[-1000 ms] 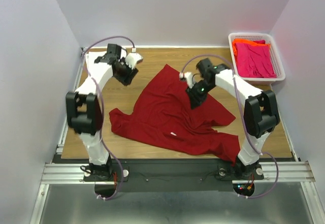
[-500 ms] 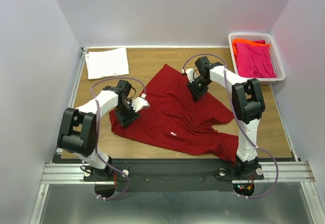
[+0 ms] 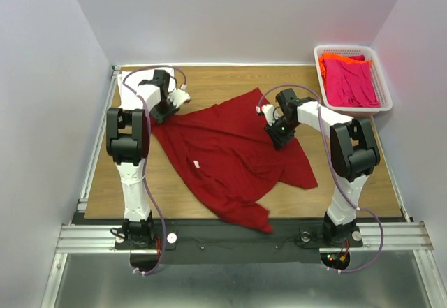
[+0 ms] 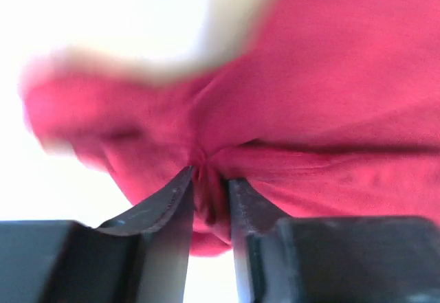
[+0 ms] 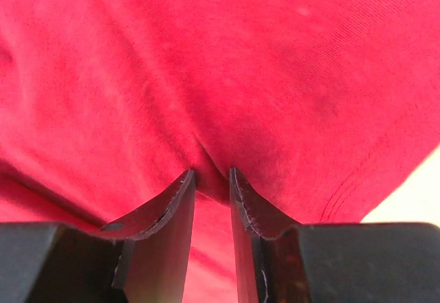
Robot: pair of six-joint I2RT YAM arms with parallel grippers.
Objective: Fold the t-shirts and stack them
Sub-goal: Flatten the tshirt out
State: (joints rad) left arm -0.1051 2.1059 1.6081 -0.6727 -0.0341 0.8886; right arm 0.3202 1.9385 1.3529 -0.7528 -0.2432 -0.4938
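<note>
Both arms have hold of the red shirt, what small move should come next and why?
Probably ease the two grips apart and lift slightly. Both pairs of jaws pinch the dark red shirt, yet its near end lies bunched and wrinkled at the front of the table.

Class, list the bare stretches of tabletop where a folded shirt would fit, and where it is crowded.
Bare: the far strip of the table between the left gripper and the basket; the near left corner beside the dark red t-shirt; the near right corner past its hem. Crowded: the middle, under that t-shirt.
</note>
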